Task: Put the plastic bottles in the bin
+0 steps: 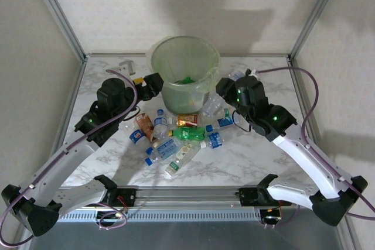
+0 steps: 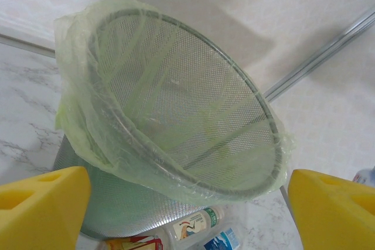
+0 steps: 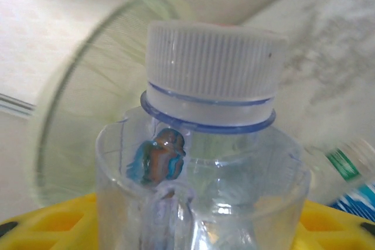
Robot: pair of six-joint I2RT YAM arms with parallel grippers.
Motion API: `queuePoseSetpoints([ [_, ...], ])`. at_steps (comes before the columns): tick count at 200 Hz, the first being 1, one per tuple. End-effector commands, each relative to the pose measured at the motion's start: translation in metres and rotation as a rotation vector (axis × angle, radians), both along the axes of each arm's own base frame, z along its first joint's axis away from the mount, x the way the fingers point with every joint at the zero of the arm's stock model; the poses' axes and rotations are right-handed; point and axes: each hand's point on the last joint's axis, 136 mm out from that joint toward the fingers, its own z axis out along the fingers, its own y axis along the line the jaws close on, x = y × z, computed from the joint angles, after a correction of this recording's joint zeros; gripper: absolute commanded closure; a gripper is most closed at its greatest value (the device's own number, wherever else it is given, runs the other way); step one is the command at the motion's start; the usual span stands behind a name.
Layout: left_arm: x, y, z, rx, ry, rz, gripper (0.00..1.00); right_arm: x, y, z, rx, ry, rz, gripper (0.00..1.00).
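Plastic bottles (image 1: 176, 139) lie heaped on the marble table (image 1: 246, 156) just in front of the bin (image 1: 183, 95). Right of the bin, the right gripper (image 3: 187, 226) is clamped on a clear bottle (image 3: 205, 162), whose white ribbed cap (image 3: 211, 57) points away from the fingers. Left of the bin, the left gripper (image 2: 187, 203) gapes wide and holds nothing, its yellow fingers (image 2: 41, 209) facing the bin's liner-wrapped rim.

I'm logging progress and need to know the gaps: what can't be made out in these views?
Inside of the round pale-green translucent bin: top view, its near wall and liner veil all but a green patch.
Clear plastic bottle with a white ribbed cap: right wrist view, bottom edge cuts off its label.
Pile of small plastic bottles: top view, overlapping and too small to count.
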Motion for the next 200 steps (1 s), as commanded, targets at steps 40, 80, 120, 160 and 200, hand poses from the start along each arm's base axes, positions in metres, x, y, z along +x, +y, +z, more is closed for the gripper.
queuePoseSetpoints([
  [40,-0.001,0.004,0.001,-0.033,0.002,0.018,0.13,0.051,0.053,0.090,-0.040,-0.213,0.126,0.38],
  [80,-0.003,0.006,0.000,-0.034,0.014,0.022,0.14,0.086,0.083,0.095,-0.083,-0.219,0.168,0.38],
  [120,-0.004,0.011,-0.003,-0.035,0.030,0.041,0.14,0.122,0.102,0.071,-0.133,-0.142,0.217,0.38],
  [160,-0.002,0.011,-0.008,-0.039,0.044,0.047,0.14,0.140,0.119,0.038,-0.198,-0.042,0.266,0.37],
  [200,0.000,0.012,-0.012,-0.031,0.054,0.052,0.14,0.146,0.131,0.005,-0.223,0.035,0.308,0.36],
])
